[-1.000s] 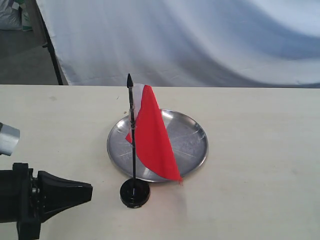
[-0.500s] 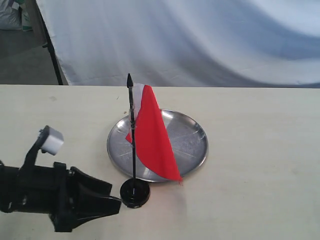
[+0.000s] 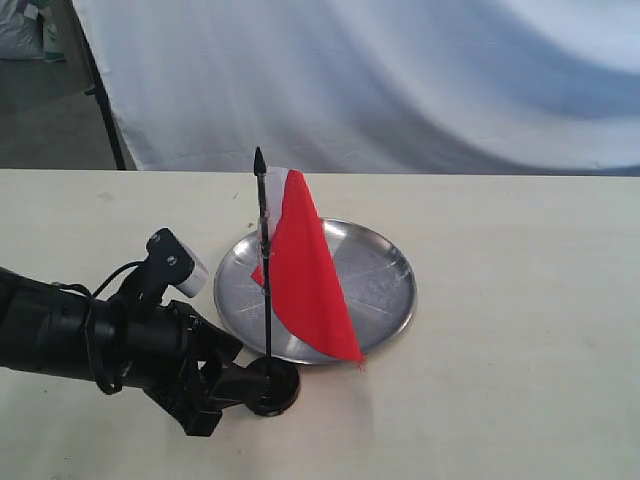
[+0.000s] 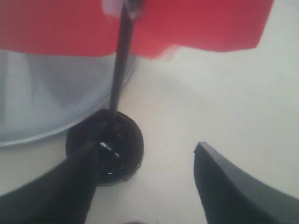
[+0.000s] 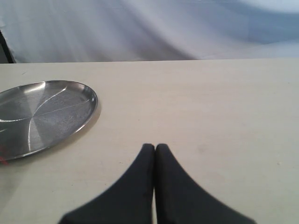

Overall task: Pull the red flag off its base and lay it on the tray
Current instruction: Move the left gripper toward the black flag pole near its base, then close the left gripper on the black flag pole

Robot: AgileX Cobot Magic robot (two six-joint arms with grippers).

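Note:
The red flag (image 3: 305, 270) stands upright on its thin black pole (image 3: 264, 250), plugged into the small round black base (image 3: 278, 388) just in front of the silver tray (image 3: 385, 285). My left gripper (image 3: 243, 378) is low on the table right against the base, coming in from the left. In the left wrist view it is open (image 4: 149, 145). One finger (image 4: 79, 172) lies over the edge of the base (image 4: 126, 147), and the other finger (image 4: 224, 186) is over bare table. My right gripper (image 5: 155, 147) is shut on nothing, over table beside the tray (image 5: 46, 109).
A white cloth backdrop (image 3: 400, 80) hangs behind the far table edge. A dark stand leg (image 3: 105, 110) rises at the back left. Bare table (image 3: 520, 330) stretches to the right of the tray.
My left arm has advanced to the right across the table from the left edge until its open fingers reach the base. Flag, base and tray have not moved.

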